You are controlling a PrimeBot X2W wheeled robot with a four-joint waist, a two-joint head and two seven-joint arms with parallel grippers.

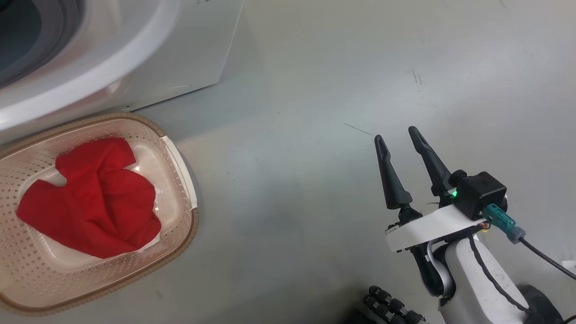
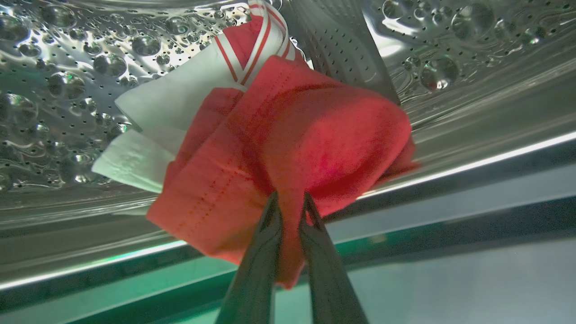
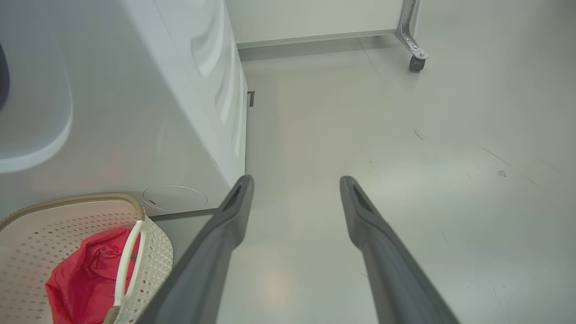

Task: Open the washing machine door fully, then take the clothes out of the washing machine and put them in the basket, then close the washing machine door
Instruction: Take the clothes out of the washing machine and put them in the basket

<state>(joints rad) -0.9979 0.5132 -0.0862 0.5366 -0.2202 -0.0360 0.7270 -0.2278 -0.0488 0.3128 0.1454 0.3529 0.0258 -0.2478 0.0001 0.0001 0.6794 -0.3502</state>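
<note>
Right arm: the pale forearm (image 1: 477, 279) rises from the lower right of the head view, with the wrist tilted so the fingers point up and a little left.
Right gripper (image 1: 396, 134): the two dark fingers are spread wide with nothing between them, hanging over the bare grey floor (image 1: 315, 135), well apart from the basket.
Basket (image 1: 45, 279): the cream perforated tub with a brown woven rim sits on the floor just in front of the washing machine, to the left of the right gripper.
Red garment (image 1: 94, 198): it lies crumpled on the bottom of the basket; the right wrist view shows it behind a white handle (image 3: 128, 261).
Washing machine (image 1: 135, 54): the white body stands just behind the basket, and the grey gasket (image 1: 27, 36) of its round opening is at the upper left.
Left gripper (image 2: 290, 202): it reaches into the steel drum (image 2: 67, 90), fingers nearly together and pinching a fold of cloth.
Striped garment (image 2: 288, 130): red with white panels and striped trim, it is held at its near edge and bunched against the perforated drum wall.
</note>
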